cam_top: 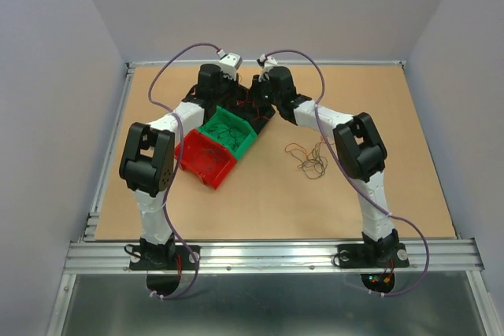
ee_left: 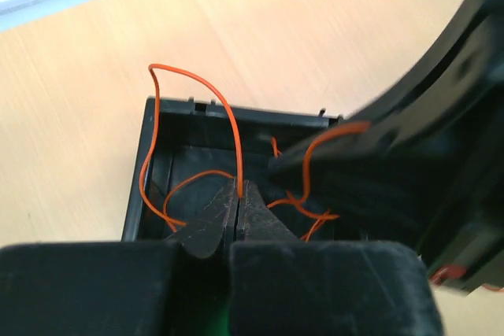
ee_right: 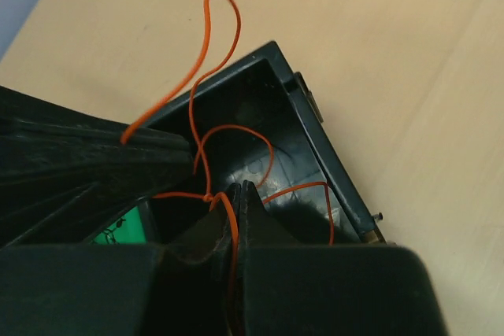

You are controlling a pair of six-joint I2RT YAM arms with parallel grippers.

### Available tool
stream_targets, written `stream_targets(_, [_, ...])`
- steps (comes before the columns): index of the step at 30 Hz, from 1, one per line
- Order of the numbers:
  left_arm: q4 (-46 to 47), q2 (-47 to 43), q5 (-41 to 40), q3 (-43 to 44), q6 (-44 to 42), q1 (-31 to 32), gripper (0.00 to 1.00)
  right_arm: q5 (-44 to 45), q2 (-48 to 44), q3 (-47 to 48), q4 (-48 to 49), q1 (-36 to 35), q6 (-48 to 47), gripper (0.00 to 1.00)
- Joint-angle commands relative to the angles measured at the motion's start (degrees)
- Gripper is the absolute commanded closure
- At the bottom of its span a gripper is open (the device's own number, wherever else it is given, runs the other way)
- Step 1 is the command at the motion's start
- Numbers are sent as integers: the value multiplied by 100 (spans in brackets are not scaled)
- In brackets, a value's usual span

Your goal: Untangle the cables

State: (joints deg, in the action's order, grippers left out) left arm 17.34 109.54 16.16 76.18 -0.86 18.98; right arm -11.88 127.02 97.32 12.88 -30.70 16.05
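Left pincer: we see the left pincer (ee_left: 239,196) pressed together on an orange wire (ee_left: 237,155), low centre of its wrist view.
Right pincer: the right pincer (ee_right: 235,197) is clamped on an orange strand too, low centre of its own view; we cannot tell whether it is the same piece.
Key relation: both pincers meet over the black bin (ee_left: 283,116). The wire's loops rise from the fingertips toward the upper frame, then curl back into the bin. We judge neither arm nearer, so parting the 2 grips sideways looks decisive.
Cables: a loose clump of cables (cam_top: 309,159) lies on the desk (cam_top: 394,179), right of centre, nearer the right arm.
Textures: hair-thin, springy, glossy wire; rigid matte plastic bin; smooth tan desk.
Other bins: green bin (cam_top: 246,143) and red bin (cam_top: 213,175), left of centre, hold dark strands.
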Motion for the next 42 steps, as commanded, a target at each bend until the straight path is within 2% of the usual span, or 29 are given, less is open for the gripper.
stream_targets(1, [-529,32,-614,555,-362,185,100,704,-30,206,-469,-68,-59,99])
stream_targets(5, [-653,173,-755,696,-441,185,100,968,516,797,-1531,-77,-15,99])
stream_targets(9, [-785,279,-632,801,-546,185,100,1161,814,753,-1885,-261,-216,99])
stream_targets(11, [-864,322,-535,854,-590,194,98,1609,973,954,-2375,-384,-260,99])
stream_targets(14, [-1049,481,-561,1021,-661,193,98,1732,904,1027,-2694,-393,-68,99])
stream_targets(17, [-1119,630,-579,1144,-678,194,98,1943,299,588,-2686,-393,99,85])
stream_targets(18, [-1128,700,-588,1197,-687,202,98,1970,132,491,-2677,-393,134,79])
stream_targets(19, [-1163,744,-605,1223,-705,202,98,2031,-18,298,-2668,-393,144,67])
stream_targets(21, [-1189,832,-632,1285,-731,202,99,2049,-440,156,-2572,-393,178,56])
stream_targets(24, [-1216,894,-658,1329,-819,211,100,2102,-940,-81,-2528,-393,258,52])
stream_targets(27, [-1216,912,-711,1329,-898,229,100,2163,-1414,-449,-2414,-393,450,34])
stream_targets(30, [-1216,903,-807,1312,-1020,316,100,2409,-1915,-968,-2334,-393,740,24])
stream_targets(35, [-1224,745,-833,1189,-1337,553,100,2804,-2883,-2057,-2211,-402,1338,23])
stream_targets(38, [-1259,631,-948,1092,-1548,694,88,3199,-3593,-2970,-1941,-402,1681,23])
stream_targets(40, [-1365,595,-1062,1092,-1618,782,86,3236,-3885,-3690,-1694,-402,2135,23])
stream_targets(42, [-1453,569,-1106,1144,-1741,878,85,3034,-4150,-4018,-1098,-393,2200,23])
